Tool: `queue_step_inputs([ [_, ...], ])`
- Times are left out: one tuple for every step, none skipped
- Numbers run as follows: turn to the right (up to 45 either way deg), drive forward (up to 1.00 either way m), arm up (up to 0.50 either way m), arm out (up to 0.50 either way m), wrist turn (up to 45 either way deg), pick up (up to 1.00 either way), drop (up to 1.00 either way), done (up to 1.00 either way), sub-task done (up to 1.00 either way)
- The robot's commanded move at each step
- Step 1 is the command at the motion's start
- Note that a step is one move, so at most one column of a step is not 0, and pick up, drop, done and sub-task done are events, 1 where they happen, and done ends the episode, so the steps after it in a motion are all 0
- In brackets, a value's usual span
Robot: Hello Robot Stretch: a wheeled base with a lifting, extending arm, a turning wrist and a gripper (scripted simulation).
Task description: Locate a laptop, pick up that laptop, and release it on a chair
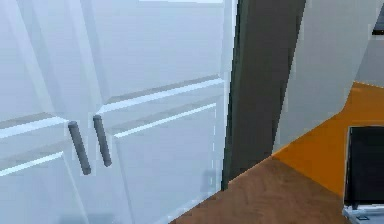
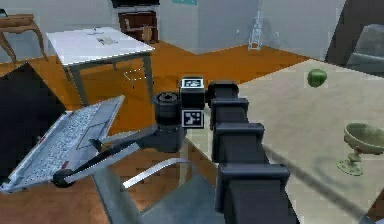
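The laptop [image 2: 55,130] is hanging open at your gripper's [image 2: 82,166] far end, clear of the floor [image 2: 35,207]; the finger spread cannot be told; judged stiff, weighty, hinge-fragile; you are seemingly gripping the keyboard half [image 2: 78,128], wisely sparing the screen [image 2: 25,108].

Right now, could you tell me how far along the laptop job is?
Done: the laptop is found and picked up; it hangs at the hand's far end, clear of the beige table. Under way: carrying it, with white doors ahead in the forward view. Left: reaching a chair and releasing it there; what looks like a wooden chair stands beside the white table.
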Motion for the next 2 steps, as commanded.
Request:
queue_step_inputs([
  [0.0,0.00,0.00,0.00,-45.0,0.00,0.00,0.00,0.00],
  [0.0,0.00,0.00,0.00,-6.0,0.00,0.00,0.00,0.00],
])
